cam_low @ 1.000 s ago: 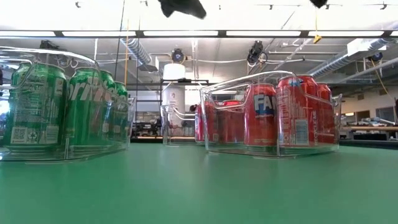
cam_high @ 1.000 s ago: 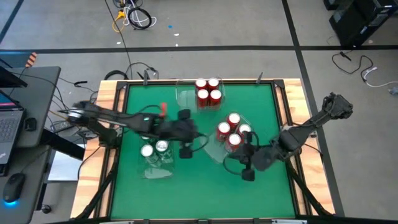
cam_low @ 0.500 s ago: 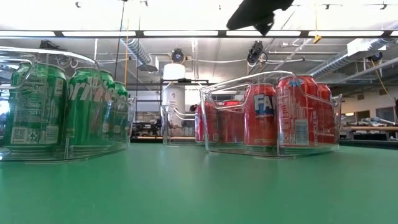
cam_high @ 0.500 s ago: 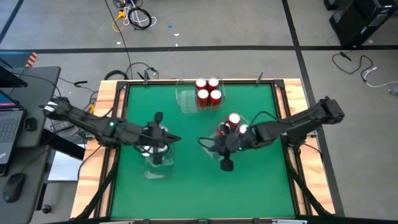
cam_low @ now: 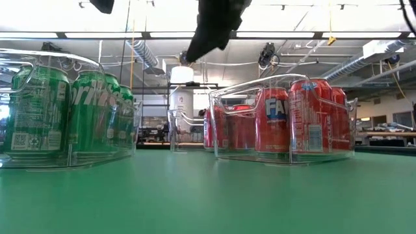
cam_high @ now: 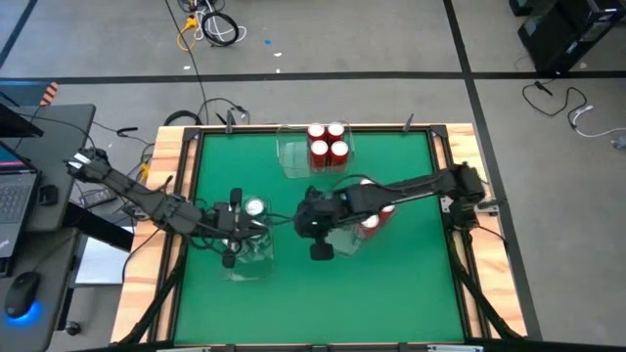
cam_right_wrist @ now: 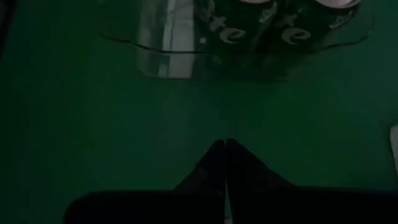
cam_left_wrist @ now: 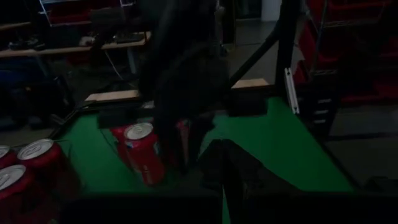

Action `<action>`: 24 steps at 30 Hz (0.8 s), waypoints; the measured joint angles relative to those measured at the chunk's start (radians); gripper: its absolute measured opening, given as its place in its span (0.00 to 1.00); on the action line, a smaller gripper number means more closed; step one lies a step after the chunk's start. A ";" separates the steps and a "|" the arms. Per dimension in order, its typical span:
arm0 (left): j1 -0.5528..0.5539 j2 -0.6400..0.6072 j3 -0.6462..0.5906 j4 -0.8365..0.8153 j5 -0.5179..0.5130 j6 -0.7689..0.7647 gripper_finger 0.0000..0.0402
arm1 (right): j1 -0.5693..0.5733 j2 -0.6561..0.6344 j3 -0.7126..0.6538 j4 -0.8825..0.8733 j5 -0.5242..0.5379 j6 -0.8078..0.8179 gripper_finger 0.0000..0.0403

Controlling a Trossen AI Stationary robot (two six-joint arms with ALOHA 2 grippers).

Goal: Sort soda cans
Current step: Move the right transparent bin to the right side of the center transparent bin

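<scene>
- The right gripper [cam_high: 319, 250] hangs over bare green table [cam_high: 391, 293] near the middle, its jaws pressed together with nothing between them, as the right wrist view shows.
- The left gripper [cam_high: 228, 258] is pinched shut too and carries nothing; it sits over the clear tray [cam_low: 65, 159] that holds the green cans [cam_low: 91, 107].
- From the right gripper, the green cans lie a short way ahead, across a strip of open table; the wrist view shows their silver tops and lettered sides through the tray wall.
- One group of red cans [cam_high: 372, 217] stands just behind the right gripper, under its arm, in another clear tray [cam_low: 283, 156]; a second group of red cans [cam_high: 328, 143] stands well beyond it, at the far edge.
- The cans look rigid while full, yet thin-walled, so a hard squeeze could probably dent them; the painted metal is smooth and likely slippery.
- Standing upright and packed close, they leave little room at the sides. The best hold is probably across the upper body just below the rim, fingers coming straight down, on an outer can first.
- A full can would be fairly heavy for a fingertip pinch, so a centred grip should keep it from tilting.
- The tray is light and may slide if a can drags on its wall.
</scene>
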 joint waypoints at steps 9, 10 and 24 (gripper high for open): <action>-0.035 -0.011 -0.039 0.014 -0.035 0.025 0.01 | -0.040 0.148 0.093 -0.156 0.049 0.023 0.00; -0.036 -0.011 -0.039 0.010 -0.035 0.024 0.01 | -0.047 0.156 0.095 -0.159 0.049 0.038 0.00; -0.056 -0.009 -0.039 -0.008 -0.036 0.022 0.01 | -0.128 0.155 0.088 -0.304 0.226 0.120 0.00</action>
